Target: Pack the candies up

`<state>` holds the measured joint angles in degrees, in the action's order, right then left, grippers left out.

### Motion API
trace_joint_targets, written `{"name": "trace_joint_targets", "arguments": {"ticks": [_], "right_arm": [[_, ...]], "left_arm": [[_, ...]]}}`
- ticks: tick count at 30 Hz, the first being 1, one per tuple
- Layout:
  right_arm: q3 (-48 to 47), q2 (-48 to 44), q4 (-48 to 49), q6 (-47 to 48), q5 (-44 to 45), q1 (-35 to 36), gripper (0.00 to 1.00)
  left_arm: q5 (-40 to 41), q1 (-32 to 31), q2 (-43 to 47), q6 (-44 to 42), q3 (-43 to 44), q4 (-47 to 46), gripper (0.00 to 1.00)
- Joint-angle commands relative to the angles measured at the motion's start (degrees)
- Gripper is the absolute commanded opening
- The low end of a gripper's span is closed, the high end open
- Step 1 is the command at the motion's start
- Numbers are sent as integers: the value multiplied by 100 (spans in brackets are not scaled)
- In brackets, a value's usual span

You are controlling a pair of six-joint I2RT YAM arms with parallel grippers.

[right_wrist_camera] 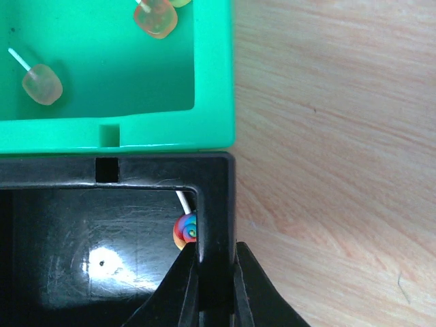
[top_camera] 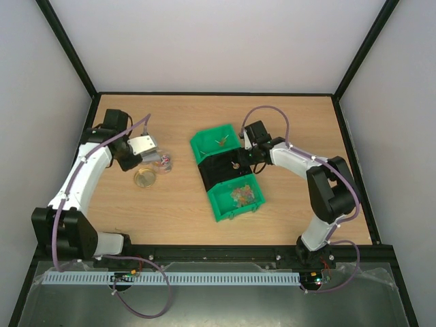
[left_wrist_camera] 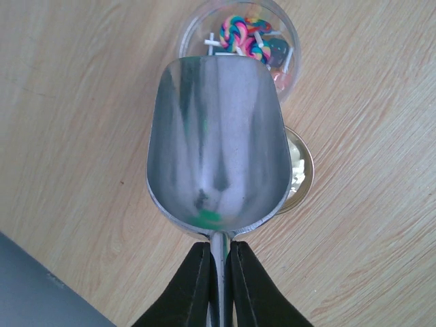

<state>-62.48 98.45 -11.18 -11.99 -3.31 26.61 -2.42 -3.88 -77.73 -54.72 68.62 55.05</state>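
1. Two end effectors are at work here. The left end effector is pressed together on the thin handle of a metal scoop. The scoop hangs bowl-up above the tabletop, with its front lip over a clear cup.
2. Some candies already sit in that cup, striped and brightly coloured. Many more fill the nearer green bin, well apart from the cup.
3. The right end effector pinches the side wall of the black bin, one finger inside and one outside. A swirled lollipop lies inside, touching that wall. A green bin butts against the black one and holds a few orange sweets; it is the farther of the two green bins.
4. The scoop bowl looks empty, so we judge the step in hand to be fetching a load for the cup.
5. To do it well, we keep the handle clamped firmly, since a thin stem may twist once the bowl is loaded. We enter the heap low and shallow, then level out before lifting.
6. We keep the bin wall pinched so the row does not slide under the scoop's push.
7. A round lid lies just beside the cup, partly under the scoop. We pour from directly above, because the light cup could tip if its rim is nudged.
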Motion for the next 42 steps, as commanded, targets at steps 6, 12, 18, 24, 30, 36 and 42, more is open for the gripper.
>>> {"name": "trace_joint_targets", "arguments": {"ticks": [6, 12, 18, 24, 30, 36, 42], "right_arm": [[-814, 611, 573, -170, 94, -33, 1], [-1126, 735, 325, -362, -119, -90, 31], [-1198, 317, -309, -106, -648, -550, 67], [-652, -605, -1188, 648, -1366, -785, 78], [258, -1497, -1787, 873, -1773, -782, 70], [587, -1357, -1774, 803, -1744, -663, 61], [609, -948, -1350, 420, -1996, -470, 48]], "left_arm": [[-671, 195, 451, 285, 306, -10, 2], [-961, 65, 461, 686, 608, 214, 2], [-1741, -433, 496, 664, 910, 822, 2], [-2108, -1244, 397, 1026, 1021, 1255, 2], [-2228, -2188, 57, 1641, 1252, 1378, 2], [-2171, -2712, -192, 2175, 1201, 1231, 2], [-1678, -3101, -116, 2325, 950, 963, 2]]}}
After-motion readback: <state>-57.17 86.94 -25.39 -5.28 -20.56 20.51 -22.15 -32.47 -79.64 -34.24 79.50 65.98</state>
